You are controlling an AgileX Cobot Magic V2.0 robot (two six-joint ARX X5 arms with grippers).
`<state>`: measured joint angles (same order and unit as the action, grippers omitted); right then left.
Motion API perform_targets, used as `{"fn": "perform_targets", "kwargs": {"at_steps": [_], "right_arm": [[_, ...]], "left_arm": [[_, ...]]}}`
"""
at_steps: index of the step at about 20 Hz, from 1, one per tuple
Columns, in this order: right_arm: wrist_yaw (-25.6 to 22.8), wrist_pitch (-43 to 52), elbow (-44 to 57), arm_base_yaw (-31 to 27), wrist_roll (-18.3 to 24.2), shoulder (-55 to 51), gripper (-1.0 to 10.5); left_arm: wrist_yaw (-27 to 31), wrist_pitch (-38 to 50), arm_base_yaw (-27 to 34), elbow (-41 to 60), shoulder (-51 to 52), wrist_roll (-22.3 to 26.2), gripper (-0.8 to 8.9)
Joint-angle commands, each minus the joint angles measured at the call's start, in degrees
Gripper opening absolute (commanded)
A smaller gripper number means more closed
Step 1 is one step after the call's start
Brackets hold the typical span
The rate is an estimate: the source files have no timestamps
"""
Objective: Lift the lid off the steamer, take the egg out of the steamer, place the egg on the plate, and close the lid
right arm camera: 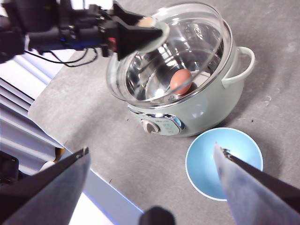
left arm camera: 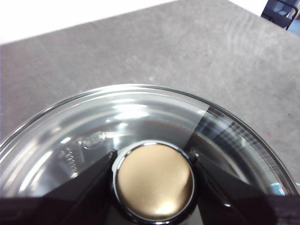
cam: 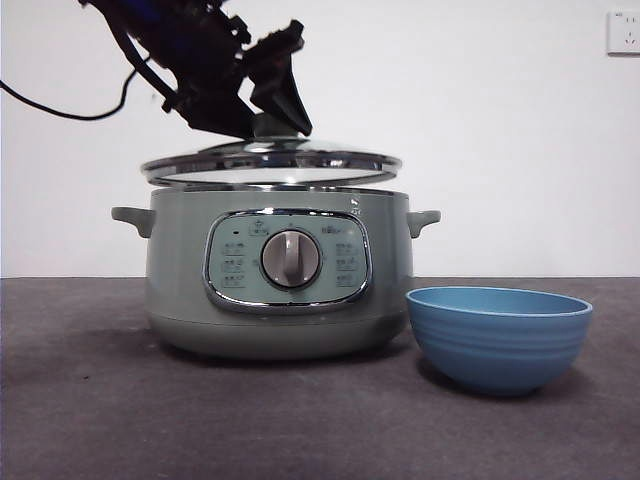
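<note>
From the front view the steamer's (cam: 278,275) interior cannot be seen; its wall blocks it, and the upper part of the arm above is cut off by the picture's top edge. In the left wrist view the lid's (left arm camera: 140,117) near portion runs out of frame, and what lies under the glass is lost in reflections. The egg (right arm camera: 181,80) is visible only in the right wrist view, brown, lying inside the steamer and seen through the raised glass. The left gripper (left arm camera: 154,180) is clamped on the lid's knob (left arm camera: 154,182), one black jaw pressed to each side of it. The lid is held just above the steamer's rim, a narrow gap showing between the two in the front view, roughly level with a slight tilt. The right gripper (right arm camera: 150,161) hangs well above the table (cam: 100,400) with its jaws spread wide and nothing between them, touching nothing. The bowl (cam: 499,338) stands on the table just beside the steamer's front, on the side away from the left arm, upright, with nothing in it.
</note>
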<state>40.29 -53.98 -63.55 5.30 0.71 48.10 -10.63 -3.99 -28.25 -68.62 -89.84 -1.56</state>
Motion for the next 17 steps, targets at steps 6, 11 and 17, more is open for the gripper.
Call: {"fn": "perform_targets", "kwargs": {"at_steps": [6,11,17], "right_arm": [[-0.2,1.7,-0.2,0.1,-1.0,1.3,4.5],[-0.3,8.1,-0.6,1.9,-4.9,5.9,4.4],[-10.2,9.4,-8.3,14.0,-5.8,18.4,4.4]], "left_arm": [[0.0,-9.9,0.3,-5.2,16.9,-0.3,-0.08],[4.7,-21.6,0.3,-5.4,32.1,-0.3,-0.08],[9.4,-37.1,0.3,-5.4,46.0,0.3,-0.08]]}}
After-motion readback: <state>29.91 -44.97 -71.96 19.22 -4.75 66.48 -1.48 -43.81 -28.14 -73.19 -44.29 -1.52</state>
